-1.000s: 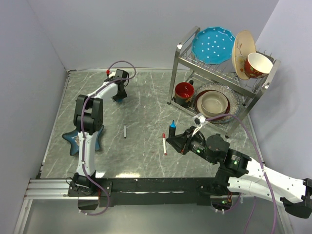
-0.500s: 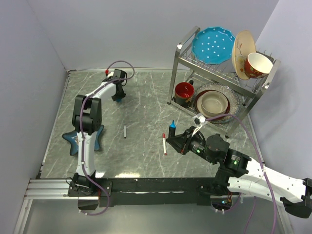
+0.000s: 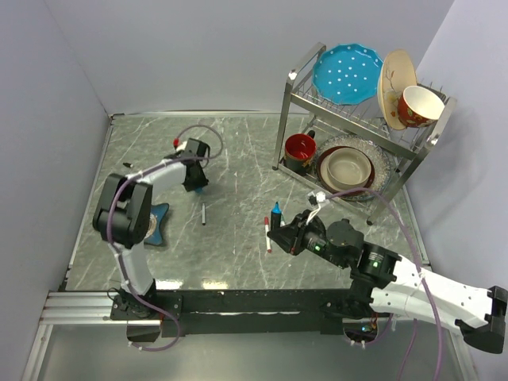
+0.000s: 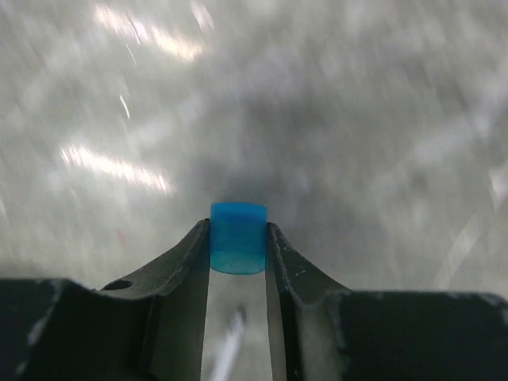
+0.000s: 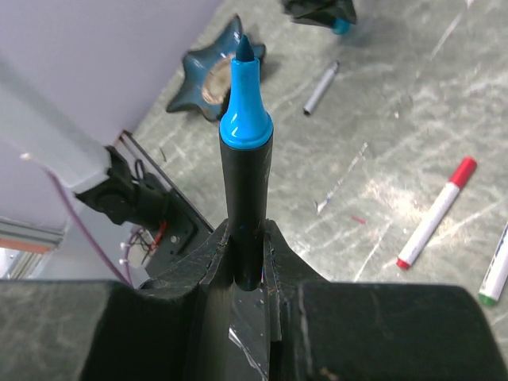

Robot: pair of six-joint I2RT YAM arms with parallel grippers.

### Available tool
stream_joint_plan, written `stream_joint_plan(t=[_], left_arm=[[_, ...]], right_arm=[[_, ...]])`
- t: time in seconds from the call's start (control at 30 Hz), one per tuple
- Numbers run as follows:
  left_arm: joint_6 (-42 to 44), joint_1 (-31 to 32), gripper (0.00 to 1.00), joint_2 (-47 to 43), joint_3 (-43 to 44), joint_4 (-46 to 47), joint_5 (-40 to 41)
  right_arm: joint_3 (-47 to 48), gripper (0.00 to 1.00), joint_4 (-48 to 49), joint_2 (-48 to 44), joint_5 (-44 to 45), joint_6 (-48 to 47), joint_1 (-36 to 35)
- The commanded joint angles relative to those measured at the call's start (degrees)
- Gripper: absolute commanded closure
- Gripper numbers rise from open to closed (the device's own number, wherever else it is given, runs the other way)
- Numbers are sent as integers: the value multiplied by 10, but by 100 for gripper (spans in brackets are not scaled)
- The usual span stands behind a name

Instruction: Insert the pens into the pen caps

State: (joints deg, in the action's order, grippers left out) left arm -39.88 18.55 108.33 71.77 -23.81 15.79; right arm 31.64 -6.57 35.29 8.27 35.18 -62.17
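Observation:
My left gripper (image 3: pixel 197 182) is shut on a small blue pen cap (image 4: pixel 238 238), pinched between both fingertips just above the marble table; the right wrist view shows that cap (image 5: pixel 341 25) at its top edge. My right gripper (image 3: pixel 279 232) is shut on the thick black-barrelled pen (image 5: pixel 244 198), whose blue tip (image 3: pixel 276 209) points up and toward the left arm. A white pen with a red end (image 3: pixel 267 236) lies just left of the right gripper. A thin grey-looking pen (image 3: pixel 203 213) lies below the left gripper. A white pen with a green end (image 5: pixel 496 274) shows at the right edge.
A blue star-shaped dish (image 3: pixel 155 223) lies by the left arm's elbow. A small dark piece (image 3: pixel 127 164) sits near the left wall. At the back right stands a metal dish rack (image 3: pixel 295 99) with plates, bowls and a red mug (image 3: pixel 300 148).
The left gripper closed on the blue cap at the back of the table and carried it nearer, toward the middle. The right gripper with the blue pen shifted slightly left.

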Motion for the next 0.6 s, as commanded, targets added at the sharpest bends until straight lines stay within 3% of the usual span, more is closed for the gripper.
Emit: stream_joint_plan(t=[0.0, 0.3, 0.57], left_arm=[[-41, 65, 99, -121, -60, 27, -11], [-102, 189, 99, -382, -158, 74, -11], [-109, 228, 99, -503, -211, 112, -22]], right_arm=[[-10, 100, 40, 24, 10, 18, -7], [25, 100, 150, 190, -37, 25, -6], [79, 100, 186, 283, -64, 24, -5]])
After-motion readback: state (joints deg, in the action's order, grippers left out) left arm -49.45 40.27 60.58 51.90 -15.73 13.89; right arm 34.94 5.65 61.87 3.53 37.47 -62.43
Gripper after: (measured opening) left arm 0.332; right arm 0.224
